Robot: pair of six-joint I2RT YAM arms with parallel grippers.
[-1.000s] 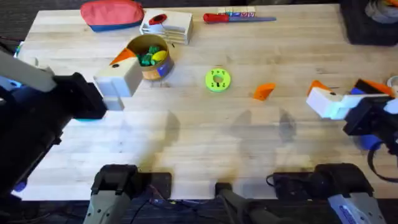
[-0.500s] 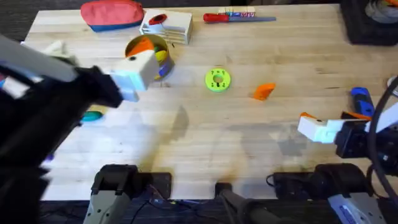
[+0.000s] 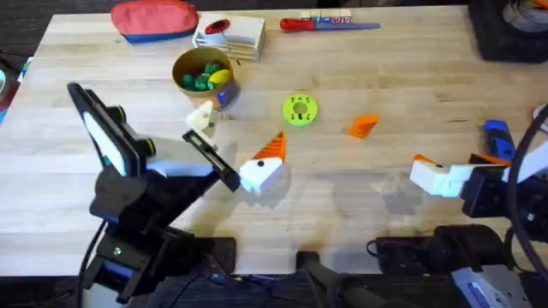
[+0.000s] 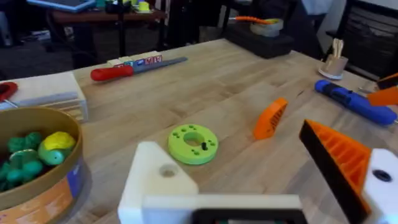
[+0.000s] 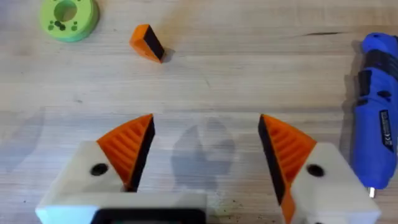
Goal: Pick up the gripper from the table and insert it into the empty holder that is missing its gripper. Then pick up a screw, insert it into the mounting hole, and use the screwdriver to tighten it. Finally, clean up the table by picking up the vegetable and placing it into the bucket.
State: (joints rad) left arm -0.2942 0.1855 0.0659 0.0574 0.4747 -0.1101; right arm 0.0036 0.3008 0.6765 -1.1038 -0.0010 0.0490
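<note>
The loose orange gripper (image 3: pixel 364 126) lies on the table right of centre, also seen in the left wrist view (image 4: pixel 270 118) and the right wrist view (image 5: pixel 147 43). My left gripper (image 3: pixel 235 141) stands open, left of it and apart. One of its fingers is the plain white holder (image 3: pixel 201 118) (image 4: pixel 158 180). Its other finger carries an orange tip (image 3: pixel 270 150). My right gripper (image 3: pixel 458 162) (image 5: pixel 205 149) is open and empty near the front right. The blue screwdriver (image 3: pixel 497 133) (image 5: pixel 378 143) lies just beside it. The bucket (image 3: pixel 204 75) (image 4: pixel 31 168) stands behind the left gripper. The vegetable is hidden.
A lime-green disc (image 3: pixel 300 109) (image 4: pixel 193 143) with holes sits mid-table, a small dark piece in it. At the back edge are a red pouch (image 3: pixel 154 19), a white box (image 3: pixel 229 34) and a red-handled file (image 3: pixel 330 24). Black gear stands at the back right corner (image 3: pixel 509 30).
My left arm has swung down from beside the bucket to the middle of the table. My right gripper drew back toward the front edge a second ago and has since held still.
</note>
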